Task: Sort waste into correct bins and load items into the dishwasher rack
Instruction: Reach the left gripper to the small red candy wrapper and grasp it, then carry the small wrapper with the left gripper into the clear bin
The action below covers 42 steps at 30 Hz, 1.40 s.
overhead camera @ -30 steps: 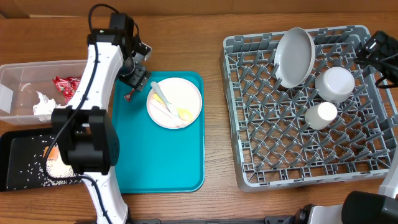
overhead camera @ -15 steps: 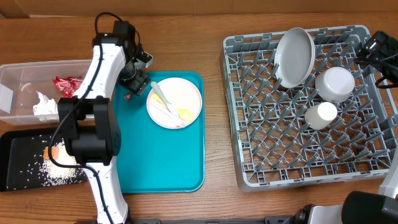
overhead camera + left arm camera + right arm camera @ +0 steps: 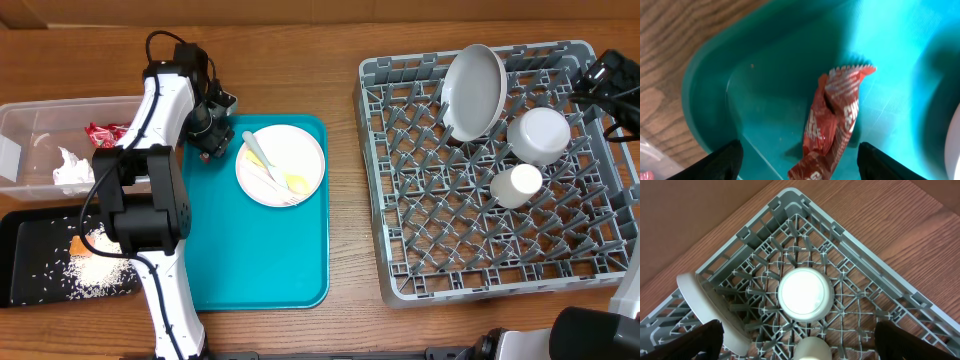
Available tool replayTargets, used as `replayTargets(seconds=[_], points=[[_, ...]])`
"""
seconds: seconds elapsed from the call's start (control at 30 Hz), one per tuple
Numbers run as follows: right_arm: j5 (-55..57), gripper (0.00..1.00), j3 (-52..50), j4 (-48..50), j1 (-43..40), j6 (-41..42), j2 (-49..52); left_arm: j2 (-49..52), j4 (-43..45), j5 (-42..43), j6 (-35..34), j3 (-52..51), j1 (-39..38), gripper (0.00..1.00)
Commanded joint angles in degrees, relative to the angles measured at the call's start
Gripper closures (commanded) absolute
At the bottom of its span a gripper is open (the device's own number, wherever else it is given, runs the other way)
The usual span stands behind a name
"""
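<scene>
A shiny red snack wrapper (image 3: 832,120) lies crumpled in the far left corner of the teal tray (image 3: 765,90). My left gripper (image 3: 797,160) is open just above it, one finger on each side; in the overhead view that gripper (image 3: 208,135) hides the wrapper. A white plate (image 3: 281,165) on the tray holds a yellow spoon (image 3: 296,183) and pale utensils (image 3: 260,158). My right gripper (image 3: 600,75) is open and empty over the far right corner of the grey rack (image 3: 372,180), above the bowl (image 3: 805,292).
The rack holds a tilted plate (image 3: 473,92), the bowl (image 3: 538,134) and a cup (image 3: 515,185). The clear tub (image 3: 40,115) holds a red wrapper (image 3: 103,135) and a napkin (image 3: 72,170). The black tray (image 3: 30,260) holds rice (image 3: 95,268) and an orange cube (image 3: 80,245).
My left gripper has moved down toward the tray's far left corner and now covers the red wrapper from above. The right arm has not moved.
</scene>
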Motion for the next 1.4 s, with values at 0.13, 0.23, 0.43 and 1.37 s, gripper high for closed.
replayTargets(seconds=[0.13, 0.23, 0.43, 1.37], points=[[0.61, 0.00, 1.16, 0.26, 0.15, -0.20, -0.68, 0.92, 0.46, 1.46, 1.51, 0.48, -0.15, 0.35], [0.61, 0.00, 1.16, 0.26, 0.15, -0.20, -0.68, 0.92, 0.46, 1.44, 1.51, 0.48, -0.13, 0.46], [0.59, 0.00, 1.16, 0.26, 0.15, -0.20, -0.68, 0.92, 0.68, 1.16, 1.46, 0.48, -0.13, 0.83], [0.61, 0.00, 1.16, 0.24, 0.15, -0.22, -0.68, -8.46, -7.96, 7.43, -37.81, 30.38, 3.93, 0.96]])
